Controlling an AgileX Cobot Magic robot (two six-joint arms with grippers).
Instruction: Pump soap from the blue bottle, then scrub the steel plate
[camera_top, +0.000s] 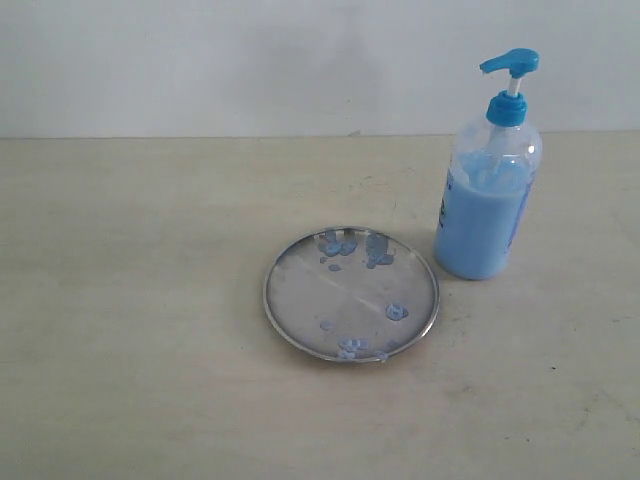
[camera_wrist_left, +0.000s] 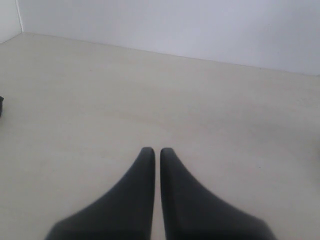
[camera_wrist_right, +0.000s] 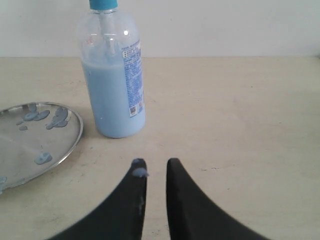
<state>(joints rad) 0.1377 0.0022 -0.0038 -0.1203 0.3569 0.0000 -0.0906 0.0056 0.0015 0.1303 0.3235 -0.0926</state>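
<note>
The blue bottle (camera_top: 487, 215) stands upright on the desk (camera_top: 130, 300), just beside the steel plate (camera_top: 300, 290), which carries soap (camera_top: 396, 311) blobs. My left fingers (camera_wrist_left: 142, 170) are almost together, empty. My right fingers (camera_wrist_right: 180, 185), slightly apart, wear a soap smear.

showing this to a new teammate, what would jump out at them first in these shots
The blue bottle, upright on the right of the table in the exterior view, catches the eye first. Close beside it, but apart, lies the steel plate, dotted with blobs of soap. A smear of soap also sits on one fingertip of the right gripper.
</note>
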